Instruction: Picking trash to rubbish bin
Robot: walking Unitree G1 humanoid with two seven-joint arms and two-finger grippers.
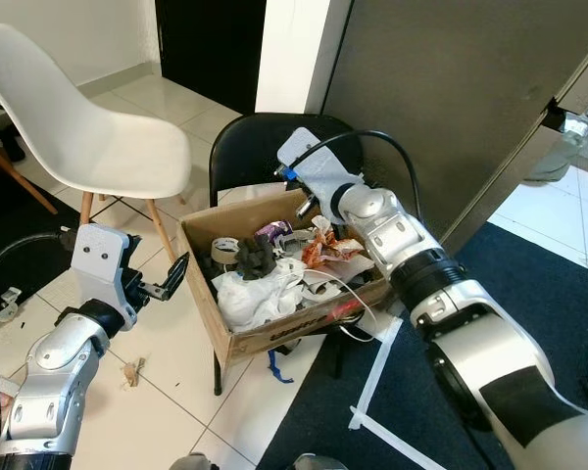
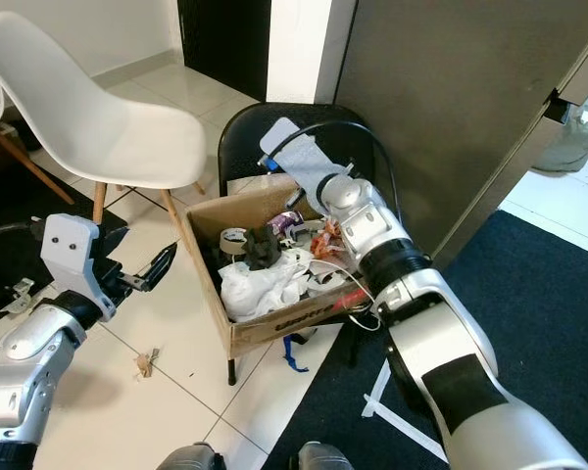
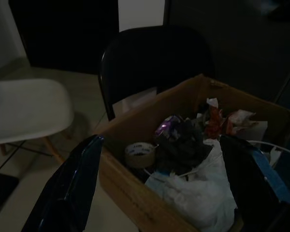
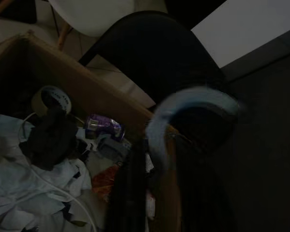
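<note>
Trash-filled cardboard box is reached into by right pincer, grip unclear; left pincer held open at 9 o'clock; a floor scrap is left

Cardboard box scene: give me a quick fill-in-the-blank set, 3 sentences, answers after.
1. The cardboard box full of trash rests on the seat of a ____ chair.
2. The right gripper reaches over the box's ____ wall.
3. The left gripper hovers beside the box with its fingers ____, holding nothing.

Missing words: black; far; open
</note>
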